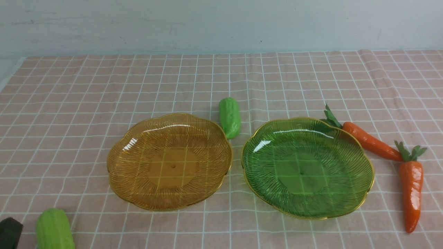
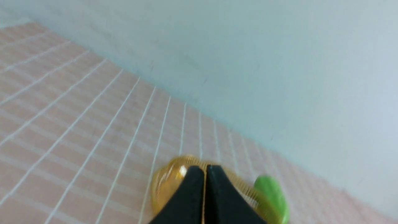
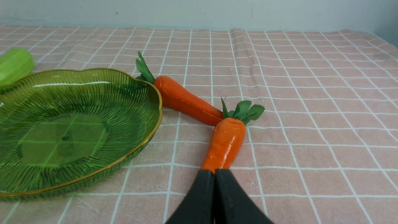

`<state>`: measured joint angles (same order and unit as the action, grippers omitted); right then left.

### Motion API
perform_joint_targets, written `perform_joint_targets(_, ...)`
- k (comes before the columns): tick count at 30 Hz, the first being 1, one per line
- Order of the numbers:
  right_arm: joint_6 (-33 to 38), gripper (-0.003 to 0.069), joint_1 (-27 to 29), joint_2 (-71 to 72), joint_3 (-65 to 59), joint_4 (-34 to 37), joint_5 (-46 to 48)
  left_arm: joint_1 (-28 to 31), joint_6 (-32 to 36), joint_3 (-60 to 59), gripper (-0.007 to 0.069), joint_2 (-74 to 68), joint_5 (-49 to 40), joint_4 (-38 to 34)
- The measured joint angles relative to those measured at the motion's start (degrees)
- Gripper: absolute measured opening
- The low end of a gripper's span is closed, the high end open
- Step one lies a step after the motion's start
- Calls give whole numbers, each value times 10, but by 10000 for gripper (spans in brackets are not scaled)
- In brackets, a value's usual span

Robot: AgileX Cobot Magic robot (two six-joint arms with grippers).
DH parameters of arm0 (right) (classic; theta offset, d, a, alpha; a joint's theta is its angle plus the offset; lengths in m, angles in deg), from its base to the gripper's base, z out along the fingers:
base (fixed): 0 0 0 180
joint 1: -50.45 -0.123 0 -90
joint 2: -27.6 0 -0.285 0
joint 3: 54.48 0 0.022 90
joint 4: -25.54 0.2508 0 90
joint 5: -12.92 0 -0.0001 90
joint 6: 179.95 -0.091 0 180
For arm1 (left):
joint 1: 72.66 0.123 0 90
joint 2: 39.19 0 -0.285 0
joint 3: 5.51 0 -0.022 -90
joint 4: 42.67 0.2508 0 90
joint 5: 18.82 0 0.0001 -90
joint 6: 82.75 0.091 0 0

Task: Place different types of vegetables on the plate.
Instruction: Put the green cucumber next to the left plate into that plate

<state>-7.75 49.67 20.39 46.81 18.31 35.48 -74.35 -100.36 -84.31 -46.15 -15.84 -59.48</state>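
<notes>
An amber plate (image 1: 169, 162) and a green plate (image 1: 307, 167) lie side by side, both empty. One light-green gourd (image 1: 229, 117) lies behind and between them. A second gourd (image 1: 54, 230) lies at the near left, beside my left gripper (image 1: 9, 232), whose black tip just shows. Two orange carrots (image 1: 370, 141) (image 1: 412, 188) lie right of the green plate. In the left wrist view my left gripper (image 2: 205, 169) is shut and empty, with the amber plate (image 2: 168, 182) and a gourd (image 2: 273, 194) beyond. My right gripper (image 3: 214, 172) is shut and empty, its tip just short of the near carrot (image 3: 225, 143).
A pink checked cloth (image 1: 221, 79) covers the table up to a pale wall (image 1: 221, 24). A fold in the cloth (image 1: 375, 72) runs at the back right. The cloth's left edge (image 1: 10, 74) shows at the far left.
</notes>
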Motion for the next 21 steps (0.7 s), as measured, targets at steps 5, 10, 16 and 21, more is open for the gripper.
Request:
perform_joint_targets(5, -18, -15, 0, 0, -2, 33, -51, 0, -15, 41, -4, 0, 93, -21)
perform_joint_targets(10, -80, -15, 0, 0, -3, 131, -179, 0, 39, 237, -4, -82, -216, -12)
perform_joint_targets(16, -108, -15, 0, 0, -4, 191, -226, 0, 52, 373, -4, -353, -567, 95)
perform_joint_targets(21, -110, -15, 0, 0, -4, 180, -226, 0, 46, 377, -4, -526, -577, 136)
